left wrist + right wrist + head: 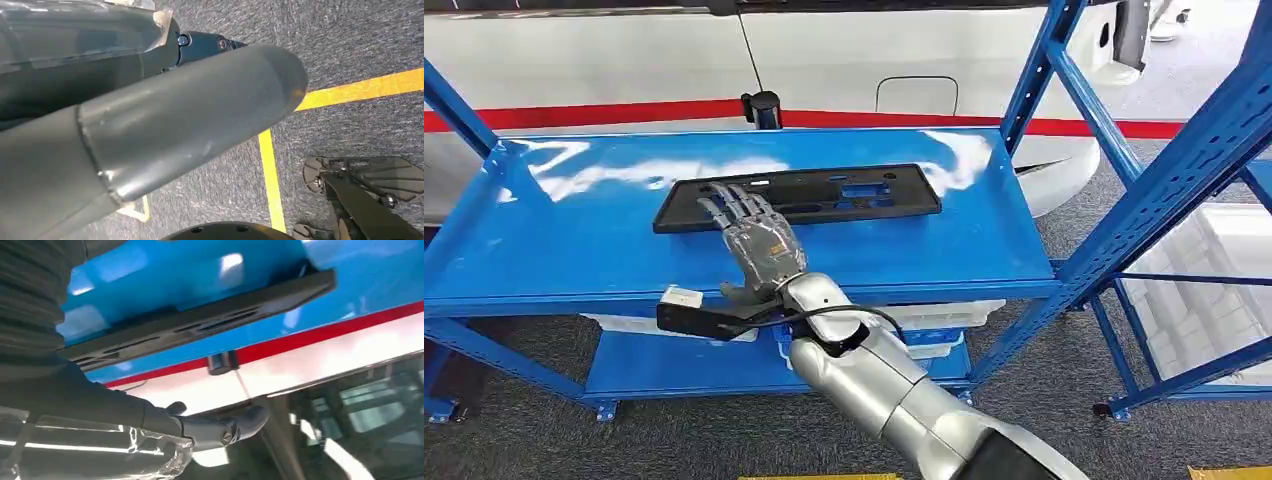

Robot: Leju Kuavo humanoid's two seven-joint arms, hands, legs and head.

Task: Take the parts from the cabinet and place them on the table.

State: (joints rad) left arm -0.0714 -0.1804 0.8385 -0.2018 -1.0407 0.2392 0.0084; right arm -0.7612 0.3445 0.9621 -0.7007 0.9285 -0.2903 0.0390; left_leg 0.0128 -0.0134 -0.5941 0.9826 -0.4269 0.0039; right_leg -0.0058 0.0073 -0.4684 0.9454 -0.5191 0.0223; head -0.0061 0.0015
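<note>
A glossy blue steel shelf (574, 250) of an open rack stands in front of a white wall or vehicle body with a red stripe (604, 112), on grey carpet marked with yellow tape lines (270, 175).

The task's thing, a flat black moulded plastic panel (854, 195) with rectangular cut-outs and a raised rim, lies on the middle of that shelf, its long side running from 9 to 3 o'clock. The silver right hand (749, 235) reaches in from 6 o'clock, and its fingers (729, 205) lie stretched out and flat over the panel's 9 o'clock end. They look to be resting on it, not curled round anything; in the right wrist view the panel (200, 320) runs across in front of the thumb.

The left hand (150, 130) hangs toward the floor, seen too close up to tell whether its fingers are apart or curled.

The panel looks light, thin and fairly stiff, though long enough to sag or swing if lifted by one end. The slick shelf would probably let it slide under a push. The best hold seems to be the near long edge, pinched across the rim once it overhangs the shelf front.
</note>
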